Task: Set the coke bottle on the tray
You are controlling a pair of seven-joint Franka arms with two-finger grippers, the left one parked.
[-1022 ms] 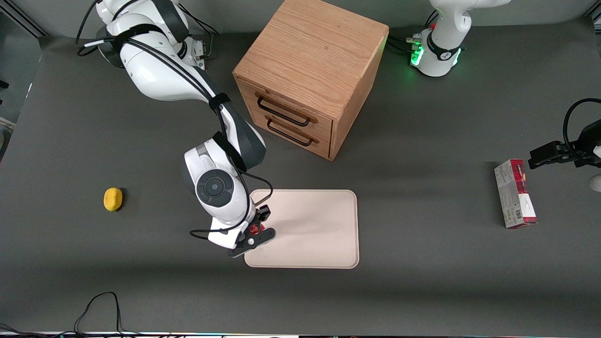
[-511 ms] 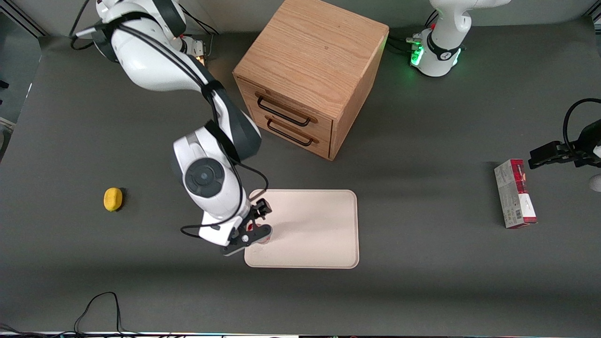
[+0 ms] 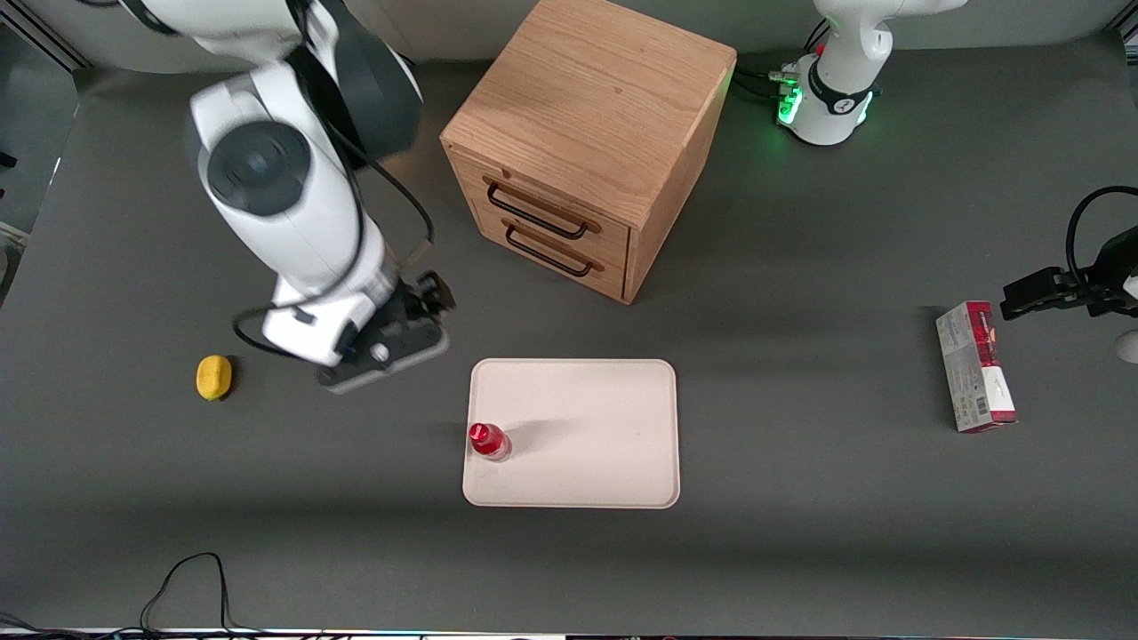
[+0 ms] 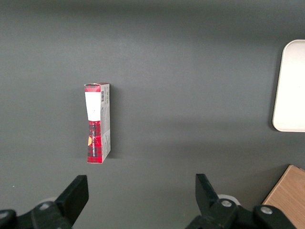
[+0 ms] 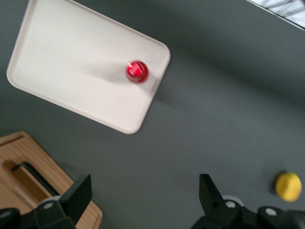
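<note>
The coke bottle (image 3: pixel 489 441), small and red with a red cap, stands upright on the cream-white tray (image 3: pixel 605 444), close to the tray's edge toward the working arm's end. It also shows in the right wrist view (image 5: pixel 137 71), on the tray (image 5: pixel 71 62). My right gripper (image 3: pixel 418 318) is raised high above the table, farther from the front camera than the bottle and clear of the tray. In the right wrist view the gripper (image 5: pixel 143 198) is open and empty, with its fingers wide apart. The tray's edge (image 4: pixel 290 86) also shows in the left wrist view.
A wooden two-drawer cabinet (image 3: pixel 578 142) stands farther from the front camera than the tray. A yellow lemon-like object (image 3: pixel 213 377) lies toward the working arm's end. A red-and-grey carton (image 3: pixel 975 366) lies toward the parked arm's end. A black cable (image 3: pixel 191 578) loops at the near edge.
My gripper has let go of the bottle, risen, and drawn away from the tray toward the working arm's end. The bottle stays standing on the tray.
</note>
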